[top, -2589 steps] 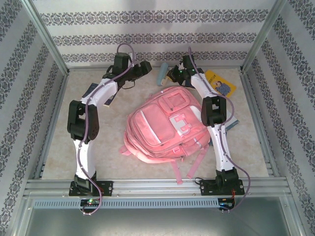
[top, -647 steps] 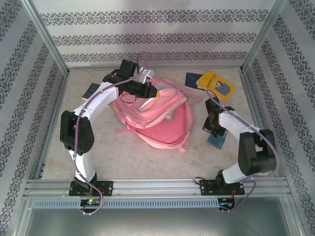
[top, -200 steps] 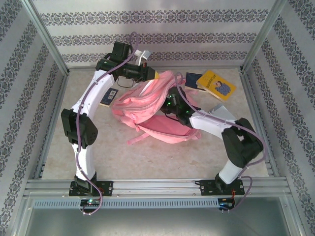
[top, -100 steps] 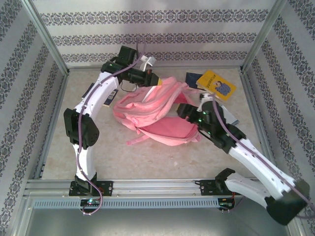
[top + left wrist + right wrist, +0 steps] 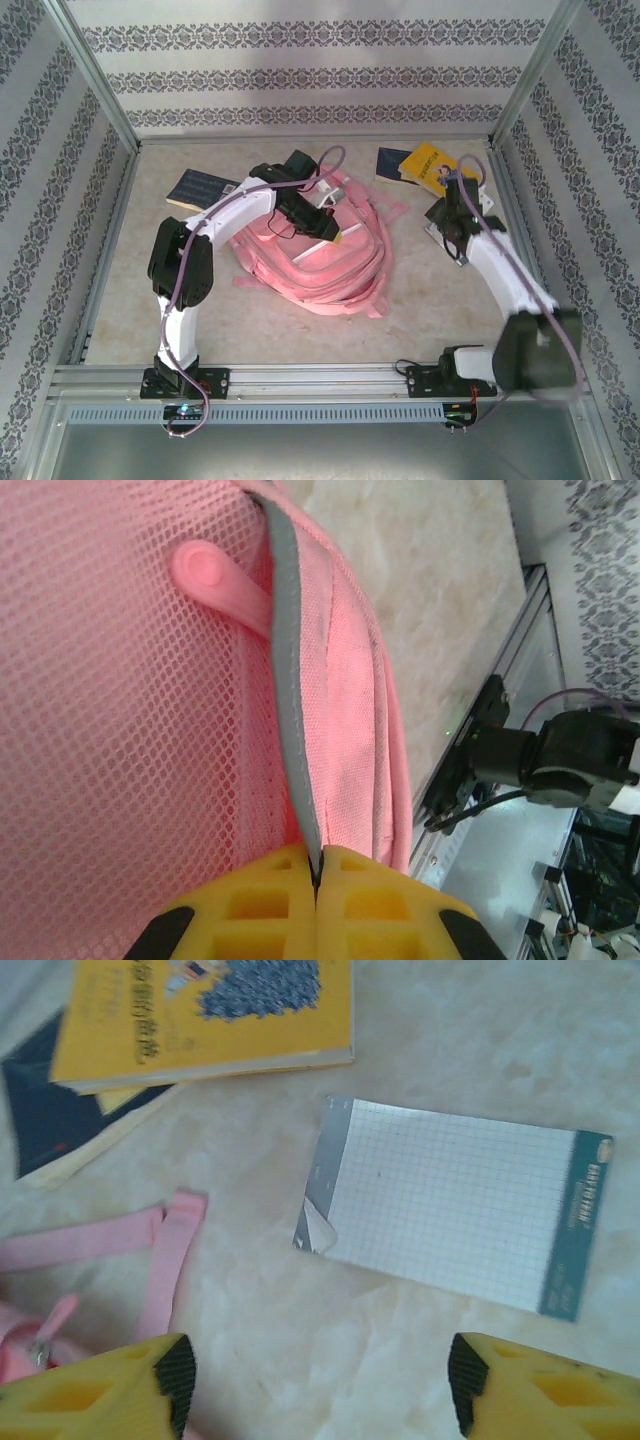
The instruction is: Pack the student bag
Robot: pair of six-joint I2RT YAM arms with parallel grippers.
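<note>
Top external view: pink backpack [image 5: 340,275] lies mid-table [image 5: 110,300], between the two arms. Left claw [image 5: 330,232] sits on the backpack's upper part; in the left wrist view its yellow tips are pressed together, pinching a grey trim strip [image 5: 290,700] along the backpack's edge. Right claw [image 5: 452,228] hangs right of the backpack, jaws wide, nothing held, above a grid notepad [image 5: 450,1215]. Yellow book [image 5: 432,165] lies beyond the backpack's right side, and a dark book [image 5: 198,188] lies to its left.

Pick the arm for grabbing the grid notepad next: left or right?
Right. The right tool, open, hangs close over the grid notepad. The left tool is shut on the grey edge trim of the student bag, probably holding it open.
</note>
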